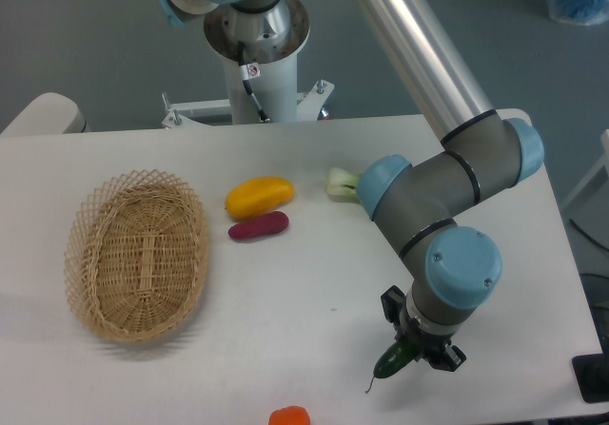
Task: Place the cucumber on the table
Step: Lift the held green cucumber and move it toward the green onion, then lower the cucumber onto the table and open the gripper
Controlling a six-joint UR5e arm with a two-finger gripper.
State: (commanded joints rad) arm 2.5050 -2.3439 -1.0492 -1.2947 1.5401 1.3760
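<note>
I am gripping the cucumber (393, 359) in my gripper (411, 349) over the table (314, 292) — released tilted, it risks rolling off the near edge.

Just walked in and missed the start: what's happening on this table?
The robot arm's end effector holds a dark green cucumber low over the near right part of the white table. Whether it touches the surface is unclear. A wicker basket sits empty at left; yellow and purple vegetables lie mid-table.
</note>
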